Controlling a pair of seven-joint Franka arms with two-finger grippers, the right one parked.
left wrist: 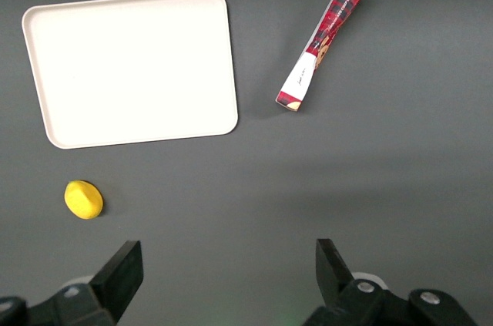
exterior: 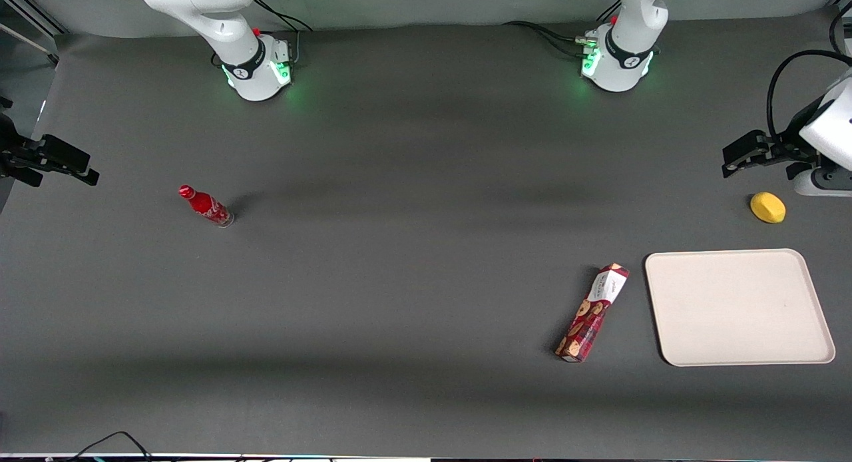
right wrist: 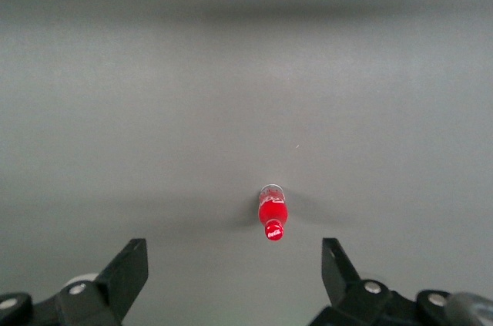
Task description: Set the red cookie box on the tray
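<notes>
Red cookie box (exterior: 592, 313) aslant (label toward arms); gripper (exterior: 732, 162) aloft.

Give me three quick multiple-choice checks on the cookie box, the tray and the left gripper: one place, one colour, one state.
1. The red cookie box lies: A on the tray; B on the table beside the tray; C in the gripper.
2. The small object near the tray is: A yellow; B blue; C green.
3. The gripper is: A shut on the box; B shut empty; C open.

Answers: 1 B, it lies flat on the mat, apart from the tray's edge. 2 A, the yellow object sits farther from the front camera than the tray. 3 C, its fingers stand wide apart, above the mat near the yellow object.
</notes>
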